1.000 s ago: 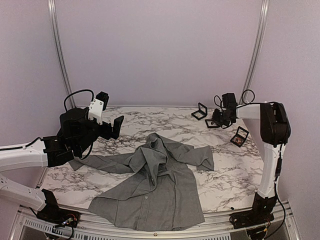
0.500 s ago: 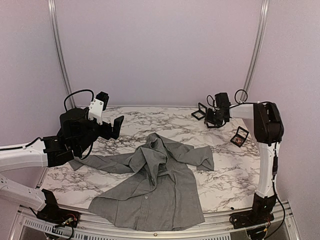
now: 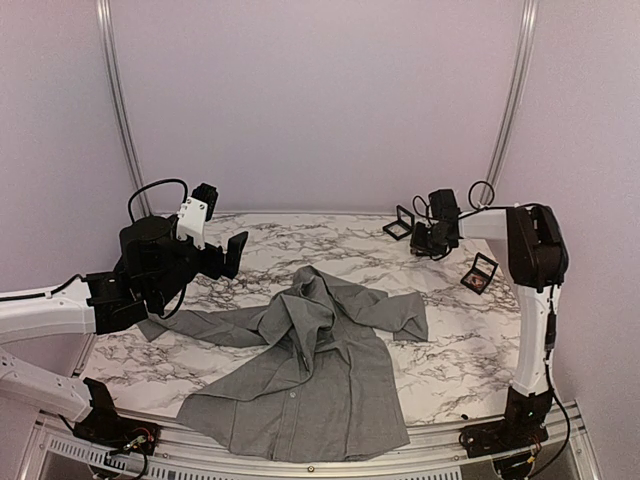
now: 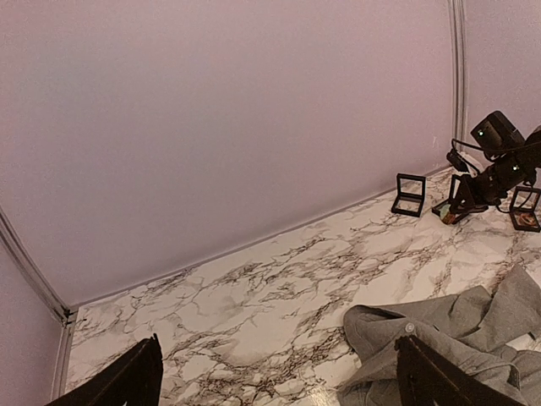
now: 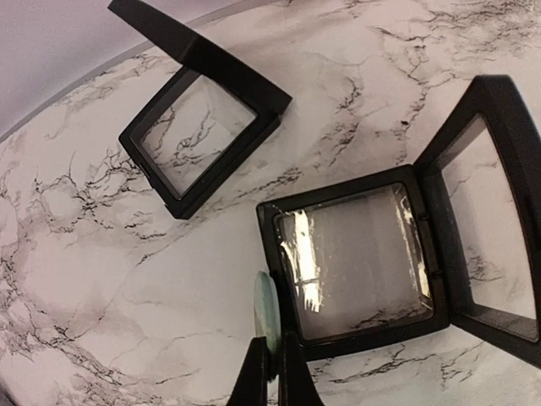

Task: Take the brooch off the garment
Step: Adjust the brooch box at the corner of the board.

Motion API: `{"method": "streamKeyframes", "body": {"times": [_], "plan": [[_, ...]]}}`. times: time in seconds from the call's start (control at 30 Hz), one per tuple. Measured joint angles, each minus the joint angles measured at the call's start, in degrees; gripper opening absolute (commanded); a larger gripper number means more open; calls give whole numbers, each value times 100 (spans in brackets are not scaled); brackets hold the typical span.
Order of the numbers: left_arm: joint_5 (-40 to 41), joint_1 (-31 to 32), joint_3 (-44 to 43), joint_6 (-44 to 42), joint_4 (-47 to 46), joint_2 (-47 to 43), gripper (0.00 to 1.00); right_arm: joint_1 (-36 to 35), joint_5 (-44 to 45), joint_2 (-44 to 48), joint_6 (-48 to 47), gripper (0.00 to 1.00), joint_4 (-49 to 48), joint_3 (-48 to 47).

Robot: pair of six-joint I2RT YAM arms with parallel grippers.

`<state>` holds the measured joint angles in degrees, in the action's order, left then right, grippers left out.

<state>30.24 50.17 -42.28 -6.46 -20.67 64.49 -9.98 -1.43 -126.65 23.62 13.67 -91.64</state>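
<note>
Right gripper [image 5: 272,359], clamped on a thin pale-green disc, apparently the brooch [image 5: 266,309], hovers beside an open display case [image 5: 372,331], well apart from the grey shirt [image 3: 310,370]. Left gripper [image 3: 222,228] hangs wide open, empty. Placing looks next: shift over the case and release.

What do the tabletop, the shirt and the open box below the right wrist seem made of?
Tabletop: marble or a marble-look laminate, white with dark veins, smooth; cannot tell which. Shirt: matte grey woven cloth, soft folds. Open box: black rigid frame, probably plastic, with a clear glossy film showing glare.
</note>
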Motion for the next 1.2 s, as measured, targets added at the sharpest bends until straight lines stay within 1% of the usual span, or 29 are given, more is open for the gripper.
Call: {"method": "streamKeyframes", "body": {"times": [0.33, 0.67, 0.8, 1.03, 1.2], "plan": [[-4, 0, 0, 0, 0, 0, 99, 170, 155, 485, -15, 0, -79, 704], [-31, 0, 0, 2, -2, 55, 99, 739, 136, 903, -11, 0, -74, 1252], [-35, 0, 0, 0, -2, 72, 99, 850, -66, 955, 35, 0, -94, 1276], [-52, 0, 0, -2, -2, 101, 99, 833, -466, 968, 232, 0, -240, 1259], [-70, -7, 0, -2, -2, 101, 99, 841, -632, 946, 431, 0, -413, 1075]]}}
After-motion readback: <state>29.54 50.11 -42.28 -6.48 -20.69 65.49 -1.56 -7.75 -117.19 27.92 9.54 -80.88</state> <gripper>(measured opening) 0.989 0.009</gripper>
